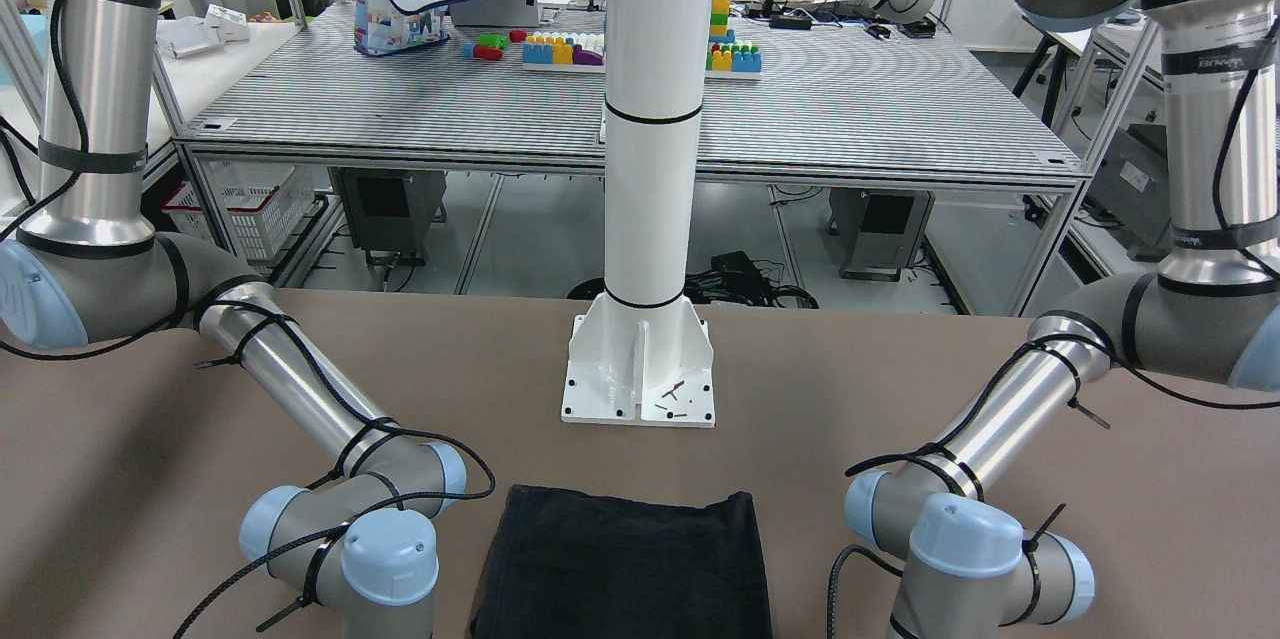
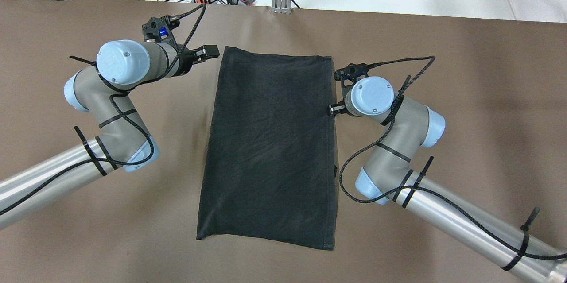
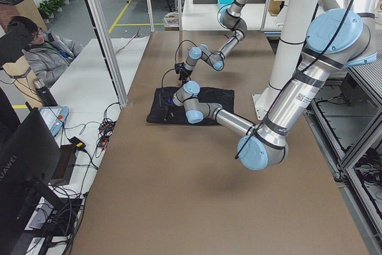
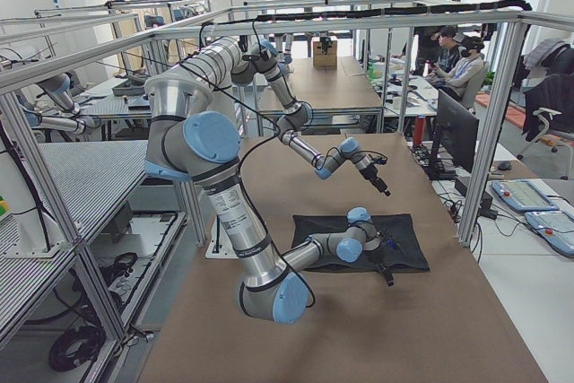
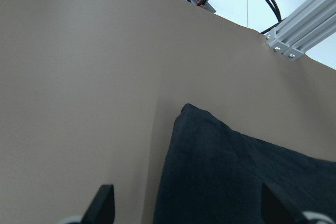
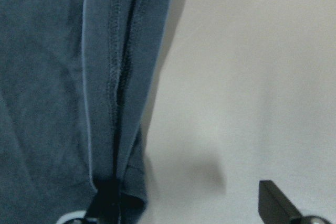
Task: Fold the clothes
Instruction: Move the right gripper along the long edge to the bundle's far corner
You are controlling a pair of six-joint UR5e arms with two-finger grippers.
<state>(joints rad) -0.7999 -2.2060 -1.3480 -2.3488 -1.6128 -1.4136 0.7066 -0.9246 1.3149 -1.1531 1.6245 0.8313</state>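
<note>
The black cloth (image 2: 270, 150) is laid flat on the brown counter (image 2: 465, 75), between both arms. The left gripper (image 2: 208, 52) is held open beside its far corner. The right gripper (image 2: 333, 109), mostly hidden under its wrist, is open too; one fingertip (image 6: 107, 202) is lost against the dark hem, so contact cannot be judged.

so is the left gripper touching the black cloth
Apart: the exterior right view shows the left gripper in the air, clear above the black cloth.

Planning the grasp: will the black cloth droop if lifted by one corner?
Probably droops: the black cloth lies flat with soft wrinkles. Likely light, its hemmed edge looks thin. May drag on the matte table.
</note>
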